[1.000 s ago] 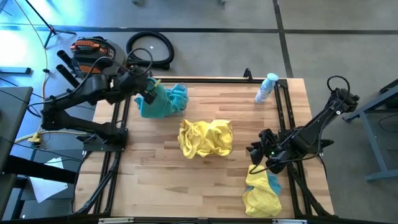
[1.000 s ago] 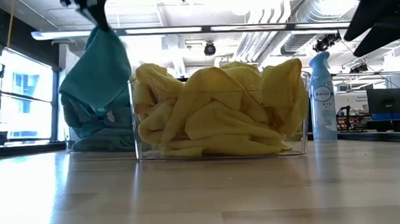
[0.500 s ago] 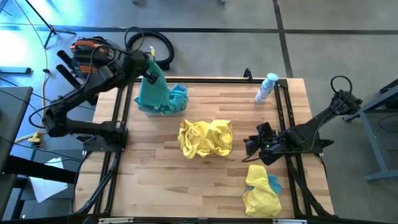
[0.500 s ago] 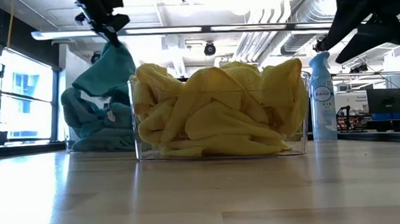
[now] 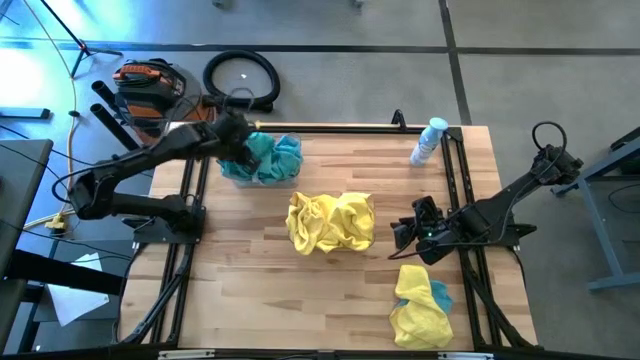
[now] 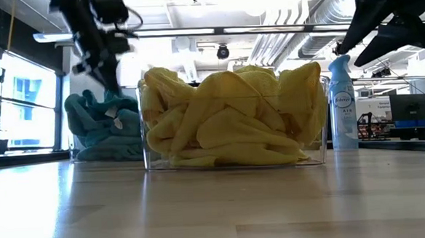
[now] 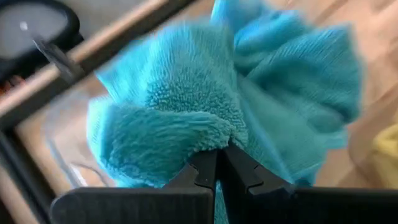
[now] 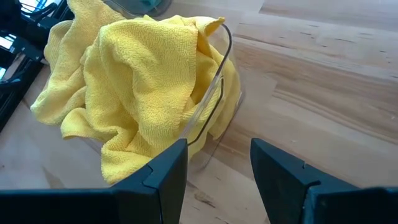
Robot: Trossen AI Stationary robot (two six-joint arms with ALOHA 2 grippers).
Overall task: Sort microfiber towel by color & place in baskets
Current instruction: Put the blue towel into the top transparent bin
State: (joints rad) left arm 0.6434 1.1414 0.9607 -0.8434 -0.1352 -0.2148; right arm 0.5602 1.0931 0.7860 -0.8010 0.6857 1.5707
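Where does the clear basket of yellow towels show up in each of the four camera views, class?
High view: basket of yellow towels at the table's middle.
Low view: centre of the picture, nearest the camera.
Left wrist view: only a yellow sliver at the edge.
Right wrist view: just ahead of the open right gripper.
Shared landmark: the teal towel heap beside it.

Bare counter (image 5: 250,280) lies open across the near left. Centre is blocked by the yellow-filled basket (image 5: 331,222); the teal-filled basket (image 5: 262,160) fills the far left corner. A loose towel heap (image 5: 420,308) (near right) and spray bottle (image 5: 428,141) crowd the right side.
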